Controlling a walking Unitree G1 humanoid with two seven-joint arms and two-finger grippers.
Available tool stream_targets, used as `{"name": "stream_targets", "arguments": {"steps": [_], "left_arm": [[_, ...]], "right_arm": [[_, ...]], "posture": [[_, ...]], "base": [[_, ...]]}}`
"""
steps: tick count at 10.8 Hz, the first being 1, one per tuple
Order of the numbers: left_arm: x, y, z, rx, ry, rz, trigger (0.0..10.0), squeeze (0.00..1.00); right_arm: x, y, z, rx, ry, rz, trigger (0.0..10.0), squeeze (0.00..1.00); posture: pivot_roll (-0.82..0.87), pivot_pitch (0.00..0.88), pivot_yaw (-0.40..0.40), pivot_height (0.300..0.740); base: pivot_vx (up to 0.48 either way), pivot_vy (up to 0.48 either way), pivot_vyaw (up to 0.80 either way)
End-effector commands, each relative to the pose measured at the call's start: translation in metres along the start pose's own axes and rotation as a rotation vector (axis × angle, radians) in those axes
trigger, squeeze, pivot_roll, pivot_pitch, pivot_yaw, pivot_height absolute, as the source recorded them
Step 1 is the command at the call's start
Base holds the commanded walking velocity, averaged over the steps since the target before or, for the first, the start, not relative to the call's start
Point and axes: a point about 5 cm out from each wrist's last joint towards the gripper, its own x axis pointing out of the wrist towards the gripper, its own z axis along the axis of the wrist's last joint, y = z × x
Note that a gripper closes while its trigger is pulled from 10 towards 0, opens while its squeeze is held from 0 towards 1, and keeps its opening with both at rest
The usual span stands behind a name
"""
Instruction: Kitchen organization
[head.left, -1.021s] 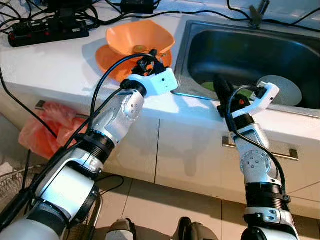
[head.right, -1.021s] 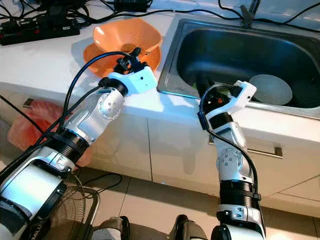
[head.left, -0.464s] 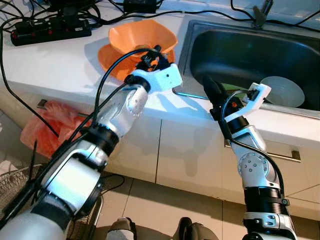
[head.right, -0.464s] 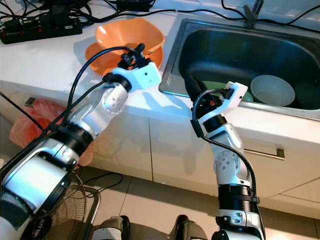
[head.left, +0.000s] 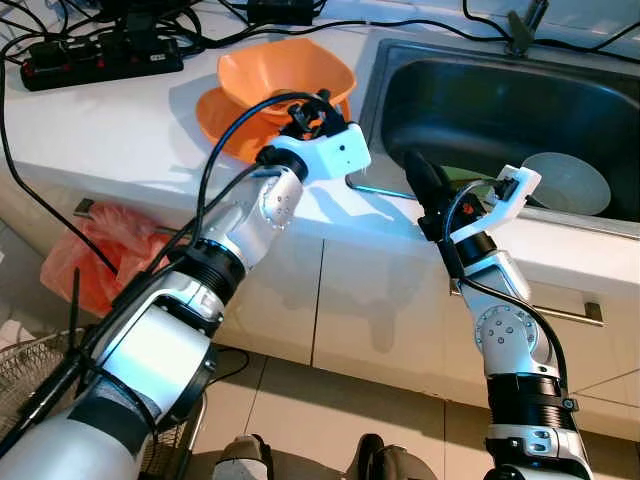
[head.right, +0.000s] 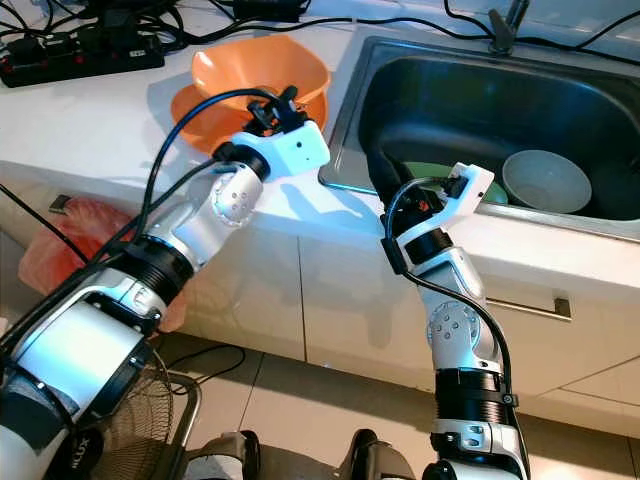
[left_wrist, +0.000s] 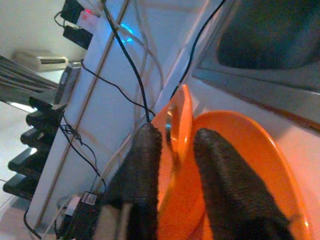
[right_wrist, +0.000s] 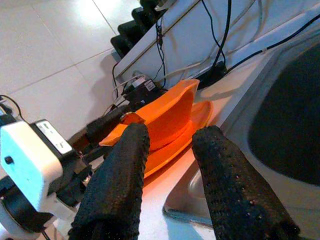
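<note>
Where 2 claws reach: 2 orange dishes (head.left: 282, 85), 1 white bowl (head.left: 566, 182).

Left arm's stretched way out forward, wrist bent, with the left gripper (left_wrist: 172, 165) out at the far end, its two black fingers (left_wrist: 142, 170) parted a bit. Right arm's standing nearly upright from the elbow, wrist cocked over, and the right gripper (right_wrist: 167, 150) has its fingers (right_wrist: 122, 170) spread apart, nothing between them.
</note>
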Motion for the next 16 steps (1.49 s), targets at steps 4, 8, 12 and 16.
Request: {"name": "stream_targets", "arguments": {"steps": [4,8,12,16], "left_arm": [[0.003,0.004,0.005,0.023,-0.022,0.012,2.7,0.0],[0.003,0.004,0.005,0.023,-0.022,0.012,2.7,0.0],[0.005,0.016,0.012,0.067,-0.076,0.096,0.0,0.0],[0.001,0.052,0.035,0.139,-0.238,0.315,10.0,0.0]], "right_arm": [[-0.003,0.002,0.003,-0.001,-0.01,0.011,10.0,0.0],[-0.003,0.002,0.003,-0.001,-0.01,0.011,10.0,0.0],[-0.001,0.002,0.002,0.006,-0.015,0.004,10.0,0.0],[0.003,0.002,-0.001,0.021,-0.018,-0.002,10.0,0.0]], "posture": [[0.14,0.142,-0.006,0.74],[0.14,0.142,-0.006,0.74],[0.15,0.133,-0.009,0.74],[0.16,0.122,-0.01,0.74]], "base": [[0.0,0.0,0.0],[0.0,0.0,0.0],[0.0,0.0,0.0],[0.0,0.0,0.0]]}}
